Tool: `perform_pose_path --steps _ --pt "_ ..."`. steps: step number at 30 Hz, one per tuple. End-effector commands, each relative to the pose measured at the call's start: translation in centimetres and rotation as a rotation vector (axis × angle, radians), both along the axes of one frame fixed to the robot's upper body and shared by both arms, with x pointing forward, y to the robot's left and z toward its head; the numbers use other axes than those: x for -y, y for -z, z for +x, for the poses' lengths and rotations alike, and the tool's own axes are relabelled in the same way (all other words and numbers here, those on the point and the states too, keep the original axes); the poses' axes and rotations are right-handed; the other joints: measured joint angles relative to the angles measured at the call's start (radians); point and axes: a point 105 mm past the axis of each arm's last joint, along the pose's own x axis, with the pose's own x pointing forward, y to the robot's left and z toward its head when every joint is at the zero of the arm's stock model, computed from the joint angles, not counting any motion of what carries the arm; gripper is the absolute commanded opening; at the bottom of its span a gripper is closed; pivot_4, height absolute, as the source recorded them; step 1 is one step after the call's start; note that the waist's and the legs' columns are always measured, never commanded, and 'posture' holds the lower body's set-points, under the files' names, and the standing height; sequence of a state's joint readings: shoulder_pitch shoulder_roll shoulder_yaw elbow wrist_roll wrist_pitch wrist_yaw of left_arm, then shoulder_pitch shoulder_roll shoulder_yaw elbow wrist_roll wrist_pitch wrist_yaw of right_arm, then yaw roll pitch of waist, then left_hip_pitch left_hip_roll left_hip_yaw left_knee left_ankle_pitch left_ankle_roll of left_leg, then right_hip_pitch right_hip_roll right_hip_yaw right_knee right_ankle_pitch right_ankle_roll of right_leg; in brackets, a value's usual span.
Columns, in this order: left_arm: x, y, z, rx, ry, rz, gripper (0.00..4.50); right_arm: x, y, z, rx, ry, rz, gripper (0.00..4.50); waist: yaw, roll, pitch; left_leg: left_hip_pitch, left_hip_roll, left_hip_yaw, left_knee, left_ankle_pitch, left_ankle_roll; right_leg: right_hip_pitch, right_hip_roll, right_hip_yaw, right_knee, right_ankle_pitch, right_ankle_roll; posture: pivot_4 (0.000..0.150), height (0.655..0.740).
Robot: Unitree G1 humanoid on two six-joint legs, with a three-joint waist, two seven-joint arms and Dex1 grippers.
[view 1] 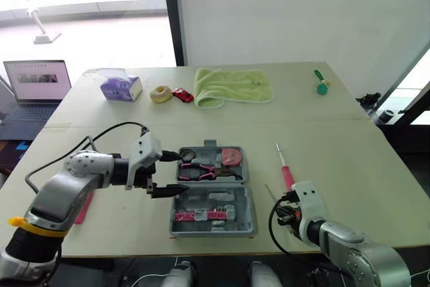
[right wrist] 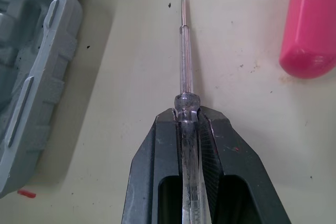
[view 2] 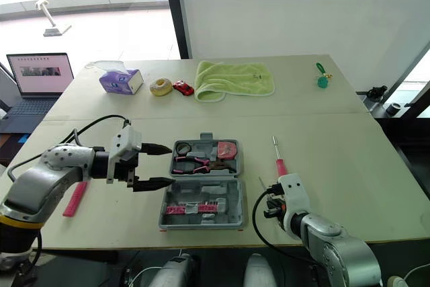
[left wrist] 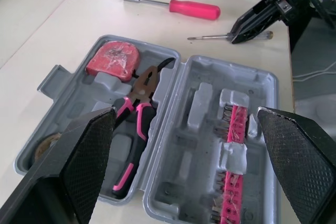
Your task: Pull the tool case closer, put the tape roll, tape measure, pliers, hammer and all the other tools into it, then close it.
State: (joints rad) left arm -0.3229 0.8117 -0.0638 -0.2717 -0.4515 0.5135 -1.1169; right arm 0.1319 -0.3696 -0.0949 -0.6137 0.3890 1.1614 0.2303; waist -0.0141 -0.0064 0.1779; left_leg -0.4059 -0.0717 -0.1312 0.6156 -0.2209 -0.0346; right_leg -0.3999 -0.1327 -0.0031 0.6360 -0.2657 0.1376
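The grey tool case [view 1: 250,213] lies open at the table's front middle. Its far half holds pink-handled pliers [left wrist: 137,103], a pink tape measure [left wrist: 113,60] and a dark ring [view 1: 187,155]. A pink bit strip [left wrist: 233,150] sits in the near half. My left gripper [view 1: 180,173] is open at the case's left edge, its fingers pointing across it. Right of the case, my right gripper [right wrist: 187,113] is shut on a thin clear screwdriver [right wrist: 185,56] lying on the table. Just beyond it lies a pink-handled screwdriver [view 1: 287,176]. Another pink tool [view 2: 75,198] rests on the table under my left arm.
Along the far side lie a purple tissue box [view 1: 121,87], a cream tape roll [view 1: 160,93], a red toy car [view 1: 183,95], a green towel [view 1: 232,85] and a small green item [view 1: 322,85]. A laptop [view 1: 37,82] stands off the table's left.
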Motion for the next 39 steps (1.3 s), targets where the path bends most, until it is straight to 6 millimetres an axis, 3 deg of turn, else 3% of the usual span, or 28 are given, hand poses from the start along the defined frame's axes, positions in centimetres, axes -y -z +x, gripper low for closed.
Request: perform_pose_path --steps 1,6,7,11,13,16,23,27,30,34,39 --pt "0.3 -0.6 0.0 0.038 0.018 0.0 4.5 -0.2 -1.3 0.1 0.043 -0.026 0.006 1.78 0.0 0.0 0.0 0.0 0.0 0.0 0.0 0.0 0.0 0.0 0.0 0.0 0.0 0.0 0.0 0.15 0.74" --pt "0.3 -0.6 0.0 0.039 0.016 -0.001 4.5 -0.4 -4.2 0.6 0.096 -0.121 -0.008 4.19 -0.001 0.0 0.0 0.0 0.0 0.0 0.0 0.0 0.0 0.0 0.0 0.0 0.0 0.0 0.0 0.15 0.74" --pt "0.2 -0.5 0.0 0.039 0.015 -0.001 4.5 -0.6 -5.4 0.8 0.115 -0.182 -0.01 4.48 -0.001 0.0 0.0 0.0 0.0 0.0 0.0 0.0 0.0 0.0 0.0 0.0 0.0 0.0 0.0 0.15 0.74" --pt "0.0 -0.5 -0.1 0.038 0.007 -0.002 4.5 -2.2 -9.1 0.6 0.167 -0.514 -0.088 4.48 0.0 0.0 0.0 0.0 0.0 0.001 0.001 0.0 0.0 0.001 0.0 -0.001 0.0 0.0 0.0 0.15 0.74" --pt "0.0 -0.3 -0.3 0.038 0.008 -0.003 4.5 -1.6 -9.9 0.8 0.23 -0.749 -0.367 4.48 0.003 0.003 0.002 -0.001 0.0 0.001 0.001 0.0 0.0 0.001 0.0 -0.002 -0.001 0.0 0.0 0.15 0.74" --pt "0.3 -0.2 -1.0 0.026 0.038 -0.025 4.5 -0.3 -9.7 1.4 0.246 -1.141 -0.711 4.48 -0.001 0.002 0.002 -0.001 0.0 0.004 0.001 0.0 0.0 0.001 -0.001 -0.003 -0.002 -0.001 0.001 0.15 0.74" --pt "-0.3 -0.5 -1.4 0.037 0.014 -0.048 4.5 -0.3 -7.6 4.9 0.353 -1.692 -1.109 4.48 -0.026 0.001 0.002 0.0 0.001 0.005 0.001 0.0 -0.001 0.001 -0.001 -0.001 -0.003 0.001 0.002 0.15 0.74" --pt "-0.6 -0.1 -1.8 0.02 -0.022 -0.047 4.5 -1.1 -5.8 5.4 0.405 -1.94 -1.218 4.48 -0.029 0.001 0.003 -0.001 0.001 0.005 0.0 0.001 -0.002 -0.001 -0.001 0.0 -0.002 0.001 0.002 0.15 0.74" --pt "-0.7 0.3 -2.4 -0.01 -0.029 -0.045 4.5 -0.5 -4.5 5.5 0.392 -2.089 -1.272 4.48 -0.027 0.001 0.003 -0.001 0.001 0.006 0.0 0.002 -0.004 -0.001 -0.001 0.0 -0.002 0.001 0.002 0.15 0.74" --pt "-1.0 0.2 -2.6 -0.005 -0.059 -0.048 4.5 -1.2 -4.6 6.6 0.435 -2.213 -1.306 4.48 -0.027 0.001 0.003 -0.001 0.0 0.005 0.0 0.004 -0.007 -0.001 0.0 0.001 -0.001 0.002 0.002 0.15 0.74" --pt "-1.1 0.5 -2.8 -0.01 -0.09 -0.045 4.5 -3.1 -4.4 6.5 0.48 -2.308 -1.269 4.48 -0.029 0.001 0.003 0.0 0.001 0.004 -0.001 0.004 -0.008 -0.001 0.0 0.001 0.0 0.002 0.001 0.15 0.74"
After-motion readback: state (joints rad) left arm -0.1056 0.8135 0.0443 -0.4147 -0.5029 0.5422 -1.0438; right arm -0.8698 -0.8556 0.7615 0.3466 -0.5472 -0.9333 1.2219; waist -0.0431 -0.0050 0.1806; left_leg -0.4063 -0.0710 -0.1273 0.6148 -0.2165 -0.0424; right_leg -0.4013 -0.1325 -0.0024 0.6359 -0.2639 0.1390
